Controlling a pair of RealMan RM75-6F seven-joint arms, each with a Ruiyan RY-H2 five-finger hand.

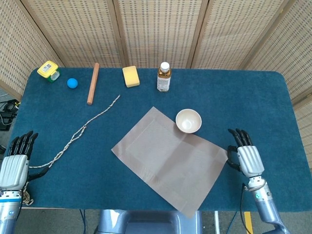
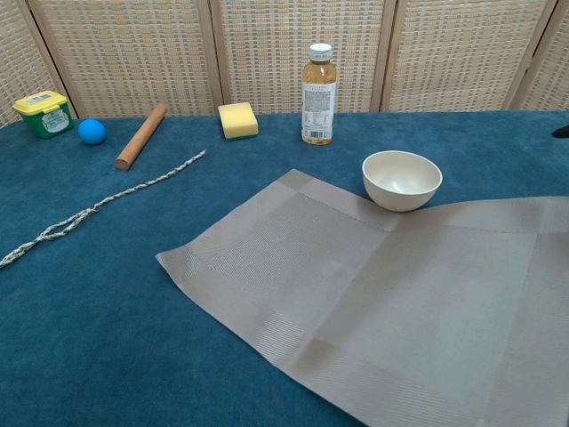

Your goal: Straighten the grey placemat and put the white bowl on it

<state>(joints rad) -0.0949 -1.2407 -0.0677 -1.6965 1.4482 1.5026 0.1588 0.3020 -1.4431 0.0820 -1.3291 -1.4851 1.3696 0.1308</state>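
bottle [image 2: 318, 93] label | print too small | nothing legible

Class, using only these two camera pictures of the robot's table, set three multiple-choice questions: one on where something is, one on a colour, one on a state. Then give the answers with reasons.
1. Where is the white bowl?
A. at the far edge of the grey placemat
B. beside the green tub
C. in the left hand

2. What colour is the small ball?
A. red
B. blue
C. yellow

3. How does the bottle stand?
A. on its side
B. upside down
C. upright, cap on

Answers: 1 A, the bowl sits right at the mat's edge in both views. 2 B, it shows plainly blue beside the wooden rod. 3 C, it stands tall with its white cap on top.
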